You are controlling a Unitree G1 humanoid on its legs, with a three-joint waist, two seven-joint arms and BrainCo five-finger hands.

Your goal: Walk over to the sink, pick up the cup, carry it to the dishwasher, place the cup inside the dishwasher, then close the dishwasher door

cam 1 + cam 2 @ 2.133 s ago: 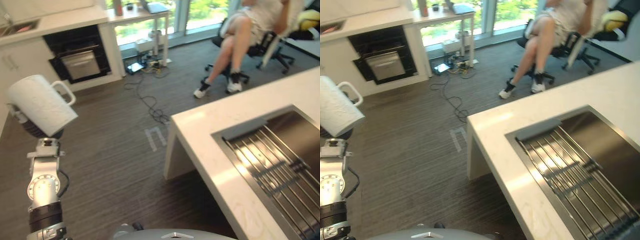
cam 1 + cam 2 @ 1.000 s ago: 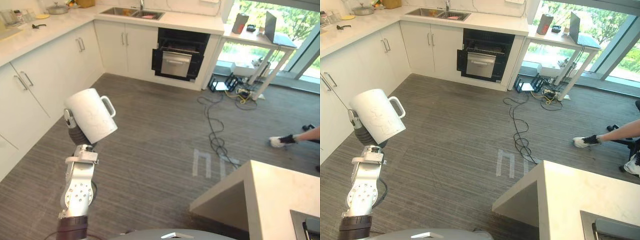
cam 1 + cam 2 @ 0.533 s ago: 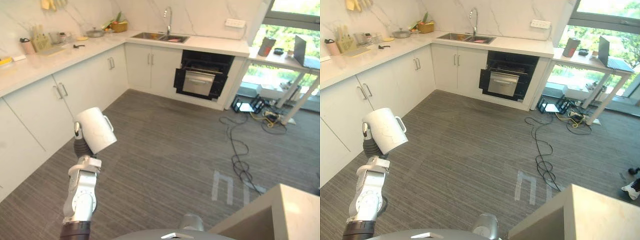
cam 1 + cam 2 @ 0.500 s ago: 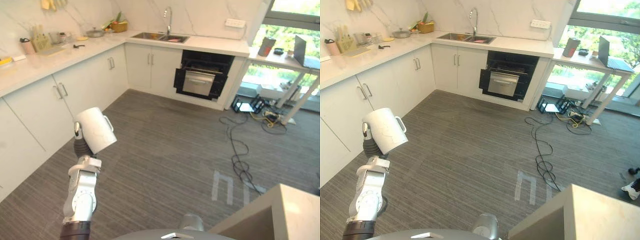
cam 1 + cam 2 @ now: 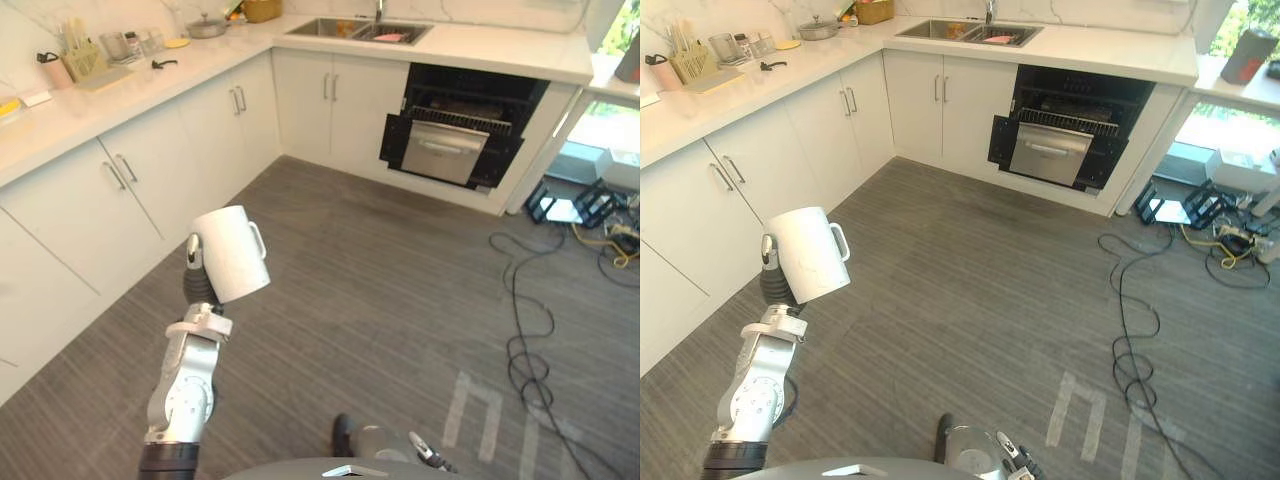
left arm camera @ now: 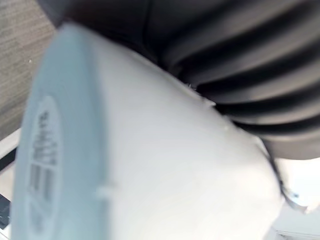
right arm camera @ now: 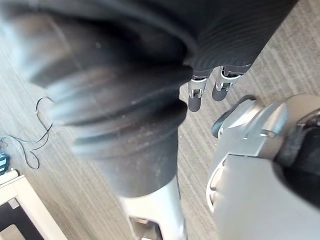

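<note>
A white cup (image 5: 232,252) with a handle is held up in the air, tilted, by my left hand (image 5: 199,284), at the lower left of the eye views. Its fingers curl round the cup from behind. In the left wrist view the cup (image 6: 150,165) lies pressed against the hand's dark cover. The dishwasher (image 5: 446,148) is a black opening under the far counter, and its steel door hangs partly open. The sink (image 5: 360,30) sits in the counter just left of it. My right hand (image 7: 195,94) hangs low over the floor with its fingers relaxed and nothing in them.
White cabinets (image 5: 120,190) run along the left wall under a counter (image 5: 60,100) that carries a pot and utensils. Black cables (image 5: 525,330) snake over the grey floor at the right, near white tape marks (image 5: 480,410). Open floor lies between me and the dishwasher.
The camera has turned and come closer: the dishwasher and cabinets look larger and the island corner has left the view. The cup stays in my left hand.
</note>
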